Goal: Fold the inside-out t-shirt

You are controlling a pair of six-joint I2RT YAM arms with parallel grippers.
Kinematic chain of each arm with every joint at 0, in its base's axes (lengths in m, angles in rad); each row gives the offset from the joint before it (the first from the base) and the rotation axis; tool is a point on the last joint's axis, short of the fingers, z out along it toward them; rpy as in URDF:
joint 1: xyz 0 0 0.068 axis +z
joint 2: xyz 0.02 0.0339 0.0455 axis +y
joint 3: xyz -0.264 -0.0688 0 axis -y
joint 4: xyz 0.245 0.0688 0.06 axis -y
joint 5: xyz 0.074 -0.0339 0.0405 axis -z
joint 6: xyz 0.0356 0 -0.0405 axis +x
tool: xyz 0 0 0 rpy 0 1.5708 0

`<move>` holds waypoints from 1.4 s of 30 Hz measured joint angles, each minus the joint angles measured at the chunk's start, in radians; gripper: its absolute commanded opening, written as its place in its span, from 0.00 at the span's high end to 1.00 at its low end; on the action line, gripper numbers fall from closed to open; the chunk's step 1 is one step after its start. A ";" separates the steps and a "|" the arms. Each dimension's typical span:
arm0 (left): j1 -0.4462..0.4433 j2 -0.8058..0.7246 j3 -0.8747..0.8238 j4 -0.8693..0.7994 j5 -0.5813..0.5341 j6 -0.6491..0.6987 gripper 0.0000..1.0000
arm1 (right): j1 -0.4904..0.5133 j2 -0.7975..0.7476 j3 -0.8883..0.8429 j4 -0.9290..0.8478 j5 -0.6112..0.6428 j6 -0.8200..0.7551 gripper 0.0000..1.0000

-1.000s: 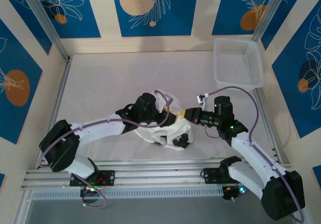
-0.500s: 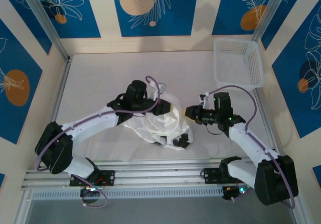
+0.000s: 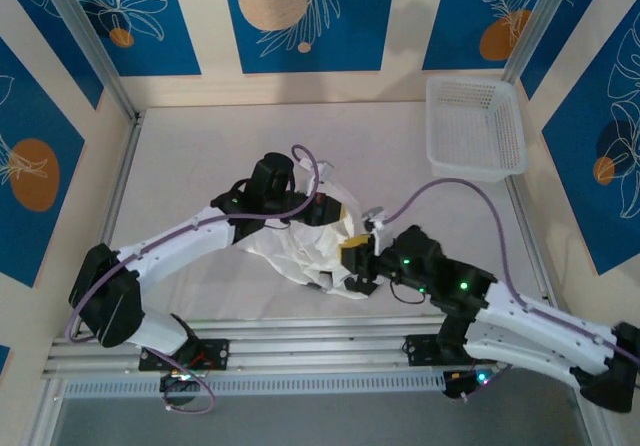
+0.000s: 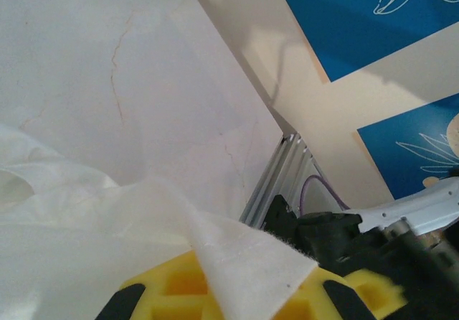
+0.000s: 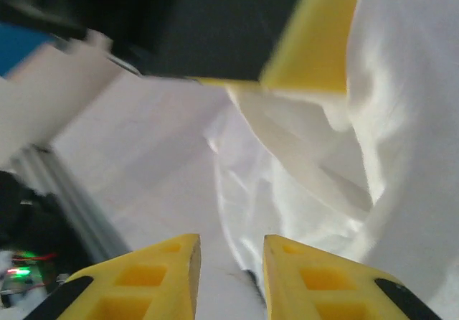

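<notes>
While the left arm reaches over the middle of the worktop [image 3: 200, 156], the left fingers [image 4: 172, 285] are clamped on a fold of the inside-out t-shirt [image 3: 297, 251]. The shirt hangs from them in a crumpled white bunch, its lower part resting on the worktop near the front edge. Low at the shirt's right side, the right fingers [image 5: 154, 280] stand slightly parted, gripping nothing, just beside the hanging cloth and below the left fingers.

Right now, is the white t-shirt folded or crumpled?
Crumpled: the t-shirt hangs in a wrinkled heap, one edge pinched in the left gripper.
</notes>
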State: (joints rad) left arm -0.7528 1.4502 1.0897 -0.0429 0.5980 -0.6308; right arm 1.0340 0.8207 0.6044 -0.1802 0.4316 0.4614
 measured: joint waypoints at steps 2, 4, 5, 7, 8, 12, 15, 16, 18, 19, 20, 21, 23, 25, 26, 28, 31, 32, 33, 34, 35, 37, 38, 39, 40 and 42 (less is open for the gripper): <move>0.000 0.000 0.000 0.000 0.000 0.000 1.00 | -0.019 0.065 0.010 0.000 0.050 -0.012 0.66; 0.000 0.000 0.000 -0.004 0.000 0.000 1.00 | -0.060 0.117 0.030 -0.015 0.087 -0.006 0.66; 0.000 0.000 0.000 -0.005 0.000 0.000 1.00 | -0.085 0.140 0.048 -0.040 0.119 0.011 0.66; 0.000 0.000 0.000 -0.014 -0.003 0.001 1.00 | -0.139 0.175 0.084 -0.096 0.174 0.051 0.63; 0.000 -0.001 0.000 -0.019 -0.004 0.001 1.00 | -0.167 0.187 0.098 -0.120 0.187 0.064 0.57; 0.000 -0.003 0.000 -0.026 -0.004 0.000 1.00 | -0.259 0.221 0.121 -0.159 0.137 0.089 0.42; 0.000 -0.003 0.000 -0.026 -0.004 0.000 1.00 | -0.287 0.247 0.122 -0.138 0.020 0.088 0.46; 0.000 -0.003 0.000 -0.026 -0.004 0.000 1.00 | -0.296 0.257 0.122 -0.120 -0.029 0.089 0.48; 0.000 -0.003 0.000 -0.026 -0.004 0.000 1.00 | -0.319 0.280 0.121 -0.060 -0.160 0.090 0.60; 0.003 -0.003 0.000 -0.027 -0.004 0.000 1.00 | -0.328 0.291 0.121 -0.034 -0.214 0.094 0.70; 0.008 -0.003 0.000 -0.026 -0.004 0.000 1.00 | -0.338 0.305 0.121 -0.004 -0.276 0.095 0.84; 0.013 -0.003 0.000 -0.027 -0.004 0.001 1.00 | -0.347 0.318 0.121 0.019 -0.333 0.095 0.96; 0.034 -0.003 0.000 -0.031 -0.004 0.008 1.00 | -0.360 0.329 0.120 0.054 -0.433 0.101 1.00; 0.069 -0.003 0.000 -0.037 -0.006 0.031 1.00 | -0.381 0.323 0.110 0.102 -0.552 0.109 1.00; 0.093 -0.002 0.000 -0.044 -0.008 0.049 0.99 | -0.395 0.314 0.096 0.145 -0.625 0.121 1.00; 0.141 0.006 0.001 -0.060 -0.024 0.097 0.87 | -0.428 0.283 0.048 0.253 -0.764 0.163 1.00; 0.193 0.025 0.002 -0.097 -0.063 0.168 0.69 | -0.474 0.232 -0.018 0.383 -0.919 0.236 1.00; 0.202 0.026 0.002 -0.121 -0.092 0.196 0.63 | -0.486 0.218 -0.031 0.415 -0.954 0.256 1.00; 0.209 0.024 0.002 -0.143 -0.123 0.224 0.57 | -0.496 0.207 -0.040 0.443 -0.983 0.274 1.00; 0.211 0.020 0.002 -0.156 -0.150 0.242 0.52 | -0.502 0.200 -0.045 0.461 -0.999 0.288 1.00; 0.211 0.012 -0.001 -0.173 -0.177 0.264 0.47 | -0.508 0.195 -0.046 0.477 -1.017 0.300 1.00; 0.211 -0.015 -0.017 -0.189 -0.200 0.284 0.42 | -0.519 0.195 -0.046 0.507 -1.035 0.317 1.00; 0.211 -0.037 -0.030 -0.193 -0.203 0.287 0.40 | -0.524 0.197 -0.046 0.514 -1.042 0.325 1.00; 0.211 -0.064 -0.045 -0.198 -0.203 0.280 0.38 | -0.529 0.201 -0.046 0.518 -1.042 0.330 1.00; 0.211 -0.096 -0.062 -0.201 -0.203 0.269 0.37 | -0.536 0.206 -0.046 0.520 -1.042 0.333 1.00; 0.209 -0.182 -0.106 -0.202 -0.205 0.228 0.36 | -0.554 0.224 -0.045 0.511 -1.032 0.339 1.00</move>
State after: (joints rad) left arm -0.5438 1.2682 0.9833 -0.2451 0.3927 -0.4030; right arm 0.4801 1.0443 0.5591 0.3305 -0.5999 0.8005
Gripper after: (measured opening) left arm 0.632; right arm 0.046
